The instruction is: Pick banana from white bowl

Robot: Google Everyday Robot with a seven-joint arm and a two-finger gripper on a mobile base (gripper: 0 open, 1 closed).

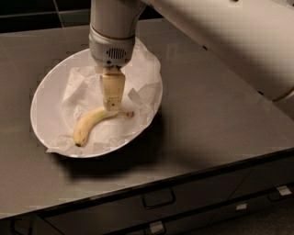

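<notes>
Over the stem end of the banana, lying on paper at the near side of the white bowl, gripper sits low, grip state not discernible; risk: contact so far off-centre could pivot the fruit or snag loose paper.

A grey countertop tops dark handled drawers (black tiles behind), the tool hanging above it.
</notes>
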